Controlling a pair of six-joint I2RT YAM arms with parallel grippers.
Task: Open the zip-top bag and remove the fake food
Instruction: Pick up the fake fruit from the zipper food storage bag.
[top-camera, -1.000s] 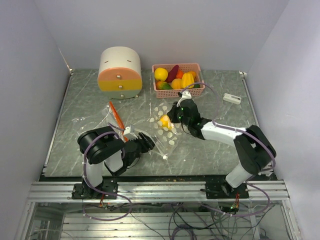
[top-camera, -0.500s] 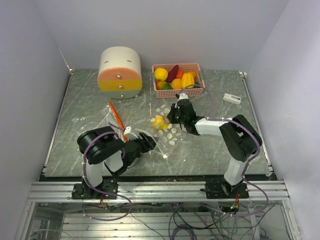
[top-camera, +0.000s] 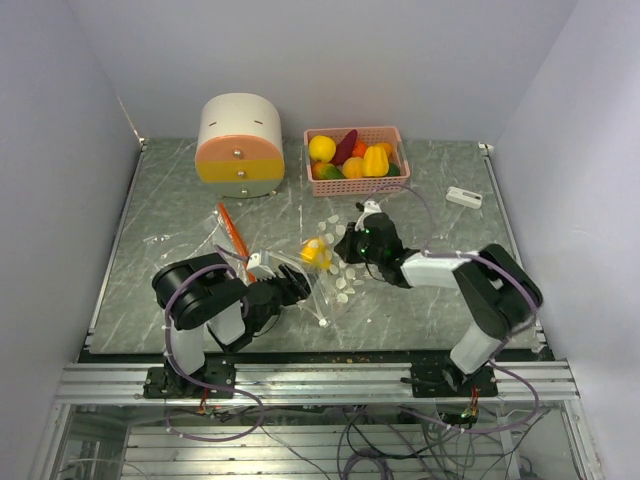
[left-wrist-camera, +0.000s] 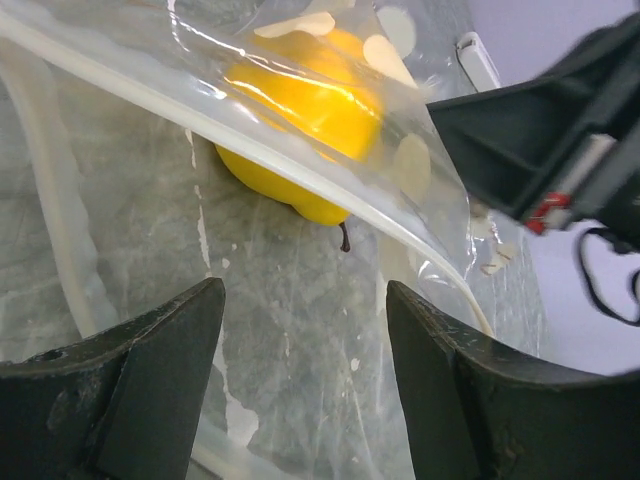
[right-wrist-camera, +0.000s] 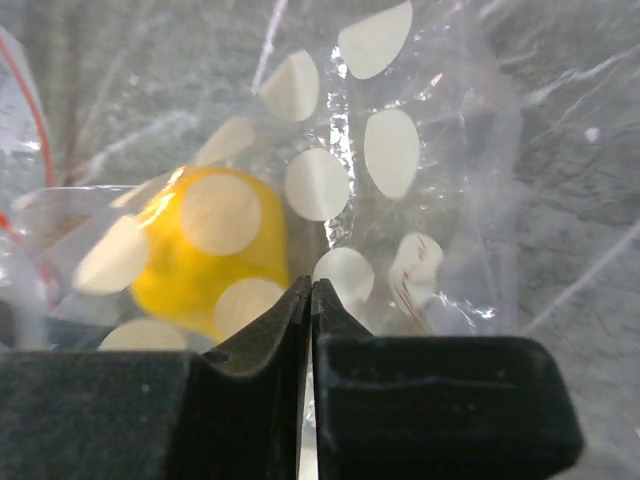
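The clear zip-top bag (top-camera: 336, 283) with white dots lies between my two grippers. A yellow plastic fruit (top-camera: 316, 252) sits inside it near the mouth. It shows behind the zip edge in the left wrist view (left-wrist-camera: 300, 110) and through the dotted film in the right wrist view (right-wrist-camera: 205, 255). My right gripper (top-camera: 346, 244) is shut on the bag's film (right-wrist-camera: 400, 150), jaws pressed together (right-wrist-camera: 311, 286). My left gripper (top-camera: 296, 286) is open at the bag's mouth, fingers wide apart (left-wrist-camera: 305, 290) over clear plastic. Another clear bag with an orange strip along its edge lies on the table.
A pink basket (top-camera: 392, 133) holding several plastic fruits and vegetables stands at the back. The round cream, orange and yellow drawer box (top-camera: 240, 145) is at the back left. A small white object (top-camera: 463, 196) lies at the right.
My right gripper has shifted the bag's far end towards the left arm. The yellow fruit has slid left and nearer to the left gripper. The left arm has barely moved.
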